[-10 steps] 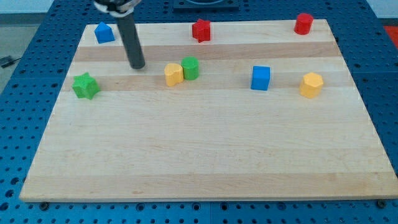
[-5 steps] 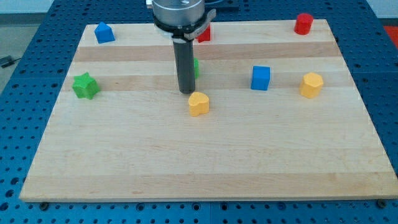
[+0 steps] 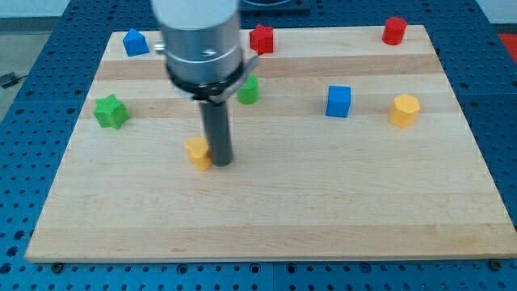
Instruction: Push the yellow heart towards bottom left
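The yellow heart lies on the wooden board, left of the middle. My tip stands right against the heart's right side, touching it. The rod and the grey arm head above it hide part of the heart and part of the green cylinder.
A green star sits at the left. A blue block is at the top left, a red block at the top middle, a red cylinder at the top right. A blue cube and a yellow hexagon block sit at the right.
The yellow heart went from beside the green cylinder down and then left. My tip swung from the upper left, past the cylinder, to the heart's right side.
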Action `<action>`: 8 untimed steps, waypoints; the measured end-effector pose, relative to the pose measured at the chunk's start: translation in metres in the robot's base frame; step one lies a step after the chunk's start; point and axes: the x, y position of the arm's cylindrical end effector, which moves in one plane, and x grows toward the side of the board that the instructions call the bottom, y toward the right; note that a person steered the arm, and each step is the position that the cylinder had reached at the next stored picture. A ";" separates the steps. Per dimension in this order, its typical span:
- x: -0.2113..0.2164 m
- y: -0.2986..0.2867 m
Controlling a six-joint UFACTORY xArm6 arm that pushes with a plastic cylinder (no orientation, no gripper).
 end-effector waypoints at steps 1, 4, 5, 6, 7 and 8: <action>-0.002 0.003; 0.005 -0.043; 0.037 -0.079; 0.037 -0.094; 0.017 -0.094; 0.025 -0.112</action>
